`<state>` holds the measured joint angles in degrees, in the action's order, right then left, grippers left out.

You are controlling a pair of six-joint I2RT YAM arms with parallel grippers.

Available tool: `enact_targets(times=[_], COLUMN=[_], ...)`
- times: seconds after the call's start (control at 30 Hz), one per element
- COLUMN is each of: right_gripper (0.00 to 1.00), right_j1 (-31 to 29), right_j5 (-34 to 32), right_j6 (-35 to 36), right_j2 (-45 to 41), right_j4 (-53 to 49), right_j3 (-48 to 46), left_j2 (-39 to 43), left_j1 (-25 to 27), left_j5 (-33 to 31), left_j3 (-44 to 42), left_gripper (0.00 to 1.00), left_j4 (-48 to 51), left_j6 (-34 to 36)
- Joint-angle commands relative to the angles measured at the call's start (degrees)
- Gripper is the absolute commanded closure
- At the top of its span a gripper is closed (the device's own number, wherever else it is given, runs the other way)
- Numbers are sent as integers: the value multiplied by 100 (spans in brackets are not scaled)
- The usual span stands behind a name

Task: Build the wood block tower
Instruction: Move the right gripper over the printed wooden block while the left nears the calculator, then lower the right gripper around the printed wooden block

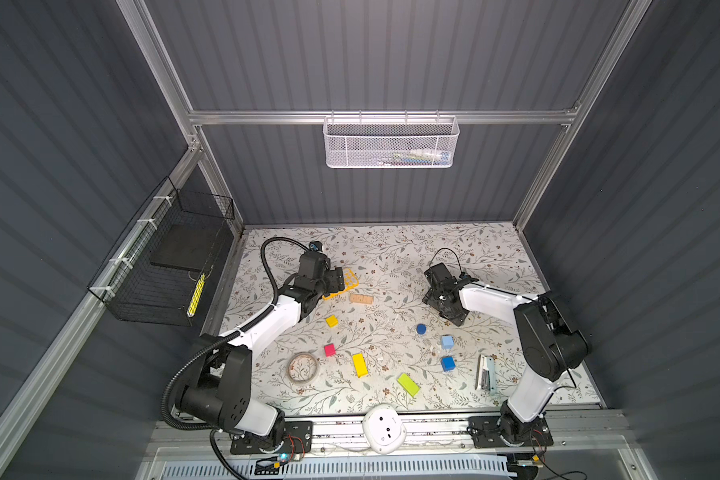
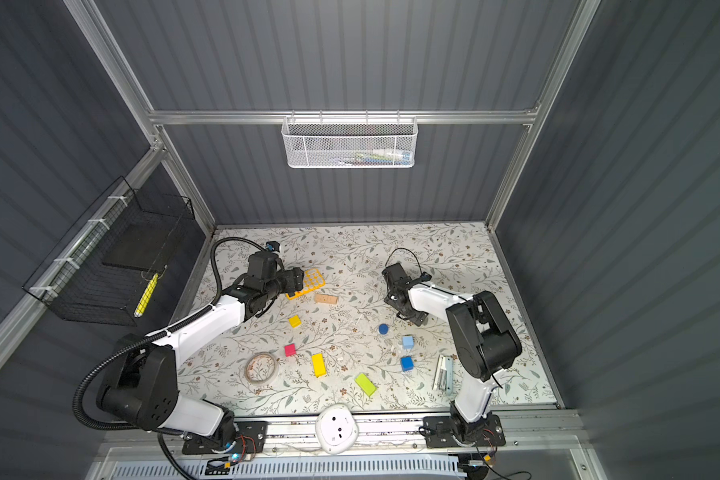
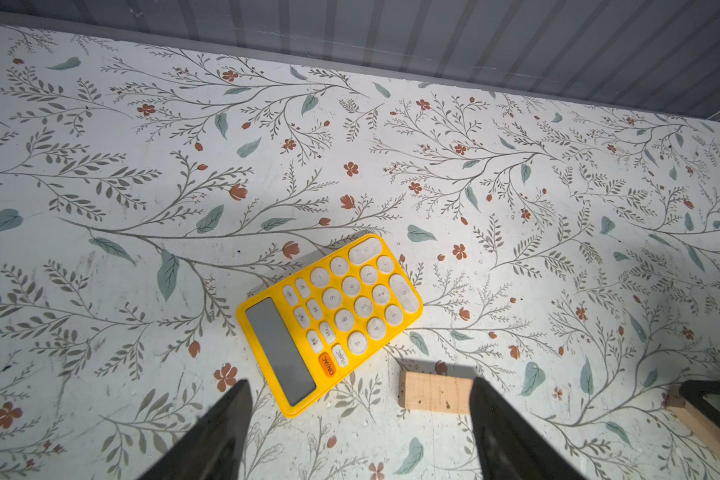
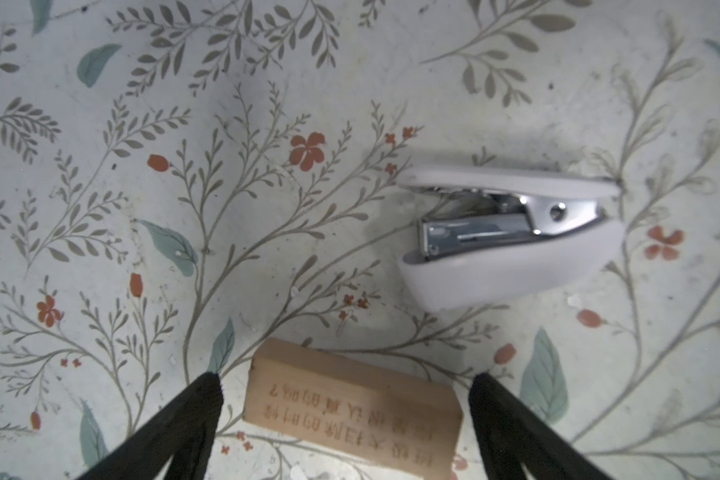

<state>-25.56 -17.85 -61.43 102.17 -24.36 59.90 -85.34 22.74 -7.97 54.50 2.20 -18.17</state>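
One tan bar (image 4: 350,411) with burnt lettering lies flat between the spread fingers of my right gripper (image 4: 346,380), with gaps on both sides; the gripper (image 1: 449,309) hides it in both top views. The other tan bar (image 1: 361,298) lies beside the open left gripper (image 1: 335,282), partly behind one fingertip (image 3: 487,399) in the left wrist view. Loose on the mat lie a yellow cube (image 1: 331,321), pink cube (image 1: 329,350), yellow bar (image 1: 359,365), lime bar (image 1: 408,384), blue cylinder (image 1: 421,329), light-blue cube (image 1: 447,342) and blue cube (image 1: 448,363).
A yellow calculator (image 3: 329,320) lies under the left gripper. A clear tape roll (image 1: 303,368) sits front left and a white stapler (image 1: 486,372) front right, near the right arm. A wire basket (image 1: 163,266) hangs on the left wall.
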Motion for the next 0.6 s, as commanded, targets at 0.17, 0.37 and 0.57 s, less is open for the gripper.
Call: enact_targets(times=[0.17, 0.37, 0.57], right_gripper=[7, 11, 16], right_j1=[55, 54, 53], right_j5=[140, 297, 389], right_j6=[75, 153, 234], right_j2=[204, 289, 299], right_j4=[-227, -256, -284], right_j3=[196, 276, 276], left_j2=[-167, -170, -132], left_j1=[11, 10, 9], left_j5=[-99, -125, -159], left_j3=[155, 164, 135], left_gripper=[18, 18, 17], left_j4=[202, 228, 229], left_j6=[163, 191, 200])
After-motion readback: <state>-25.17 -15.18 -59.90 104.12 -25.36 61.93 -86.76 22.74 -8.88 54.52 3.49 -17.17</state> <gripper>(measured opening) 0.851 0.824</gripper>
